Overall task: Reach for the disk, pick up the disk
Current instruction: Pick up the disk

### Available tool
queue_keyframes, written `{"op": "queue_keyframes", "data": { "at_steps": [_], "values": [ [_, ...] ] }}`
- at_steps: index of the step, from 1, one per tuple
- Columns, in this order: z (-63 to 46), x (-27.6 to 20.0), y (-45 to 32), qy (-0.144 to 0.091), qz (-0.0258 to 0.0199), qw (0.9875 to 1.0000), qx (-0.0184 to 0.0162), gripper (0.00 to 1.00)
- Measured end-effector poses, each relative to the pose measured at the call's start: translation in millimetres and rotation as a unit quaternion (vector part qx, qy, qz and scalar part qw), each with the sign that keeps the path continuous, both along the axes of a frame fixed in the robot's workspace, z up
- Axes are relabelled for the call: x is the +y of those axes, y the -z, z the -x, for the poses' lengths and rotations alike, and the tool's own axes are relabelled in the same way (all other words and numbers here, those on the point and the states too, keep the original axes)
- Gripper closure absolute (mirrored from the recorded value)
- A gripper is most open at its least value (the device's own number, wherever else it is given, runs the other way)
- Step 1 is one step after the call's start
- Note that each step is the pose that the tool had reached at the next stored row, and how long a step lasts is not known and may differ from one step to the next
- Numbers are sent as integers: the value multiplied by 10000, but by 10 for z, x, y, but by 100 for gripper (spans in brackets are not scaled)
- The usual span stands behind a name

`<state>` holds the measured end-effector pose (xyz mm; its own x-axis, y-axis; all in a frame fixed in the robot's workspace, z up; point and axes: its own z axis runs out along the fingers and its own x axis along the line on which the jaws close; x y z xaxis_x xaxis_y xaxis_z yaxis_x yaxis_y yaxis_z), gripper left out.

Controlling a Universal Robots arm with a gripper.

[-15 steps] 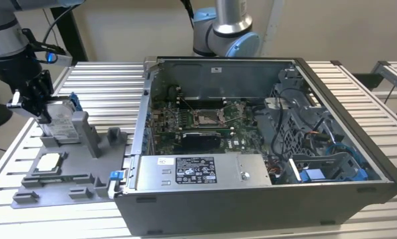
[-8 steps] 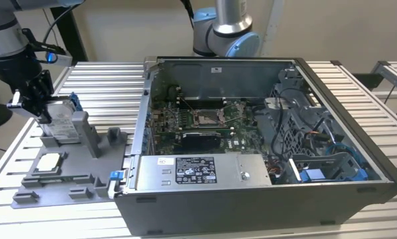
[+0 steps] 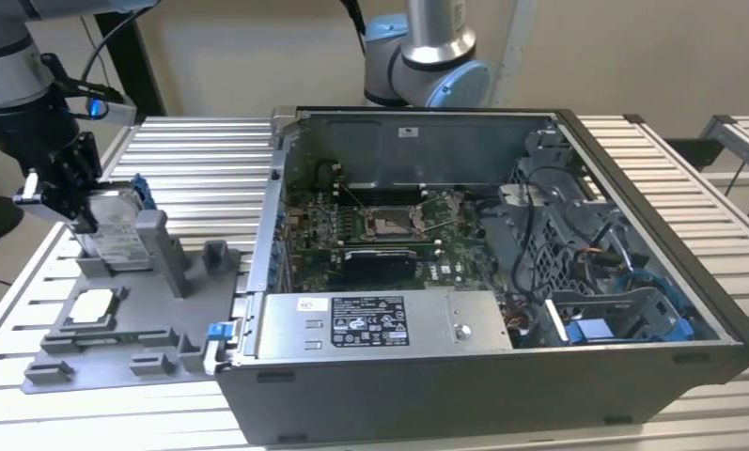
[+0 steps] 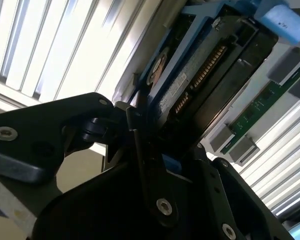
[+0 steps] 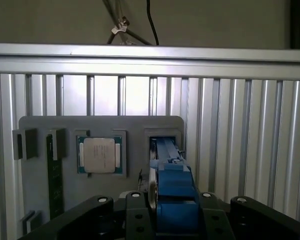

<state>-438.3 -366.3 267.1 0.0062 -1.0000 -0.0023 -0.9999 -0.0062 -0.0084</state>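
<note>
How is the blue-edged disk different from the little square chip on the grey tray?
The disk stands on its edge in a slot; the chip lies flat. The disk is bigger than the chip. The disk has a blue frame; the chip has a pale face. The gripper is at the disk, not the chip. Both sit on the grey tray.

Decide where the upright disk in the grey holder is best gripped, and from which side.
Across its two broad flat faces near the top edge, coming straight down from above: the disk stands on edge in the grey holder, so its upper part is free.
</note>
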Motion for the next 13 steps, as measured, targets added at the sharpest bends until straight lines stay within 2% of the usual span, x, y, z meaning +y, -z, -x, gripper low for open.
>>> {"op": "queue_keyframes", "data": {
  "at_steps": [13],
  "values": [
    [1,0,-5,0,0,10000,-29,100]
  ]
}}
